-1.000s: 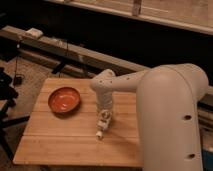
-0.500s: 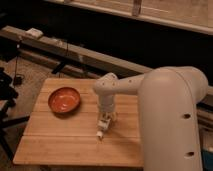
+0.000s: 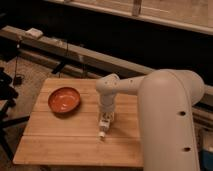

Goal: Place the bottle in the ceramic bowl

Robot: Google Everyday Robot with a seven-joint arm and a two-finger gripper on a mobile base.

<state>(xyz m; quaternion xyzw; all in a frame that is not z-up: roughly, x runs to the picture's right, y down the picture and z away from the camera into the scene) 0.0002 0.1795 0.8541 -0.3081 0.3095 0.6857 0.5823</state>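
Note:
The orange-red ceramic bowl (image 3: pixel 64 99) sits on the left part of the wooden table (image 3: pixel 60 142) and holds nothing. The small white bottle (image 3: pixel 102 132) is at the table's middle, to the right of the bowl, its narrow end pointing toward the front edge. My gripper (image 3: pixel 105 120) points down from the white arm and sits right over the bottle's upper end, hiding part of it. Whether the bottle rests on the table or is lifted off it does not show.
My large white arm (image 3: pixel 170 115) covers the table's right side. A dark ledge with cables and a small white box (image 3: pixel 35 33) runs behind the table. The floor and dark stand legs (image 3: pixel 7 95) lie to the left.
The arm's wrist has shifted slightly downward. The gripper stays over the bottle at nearly the same spot. The bowl has not moved.

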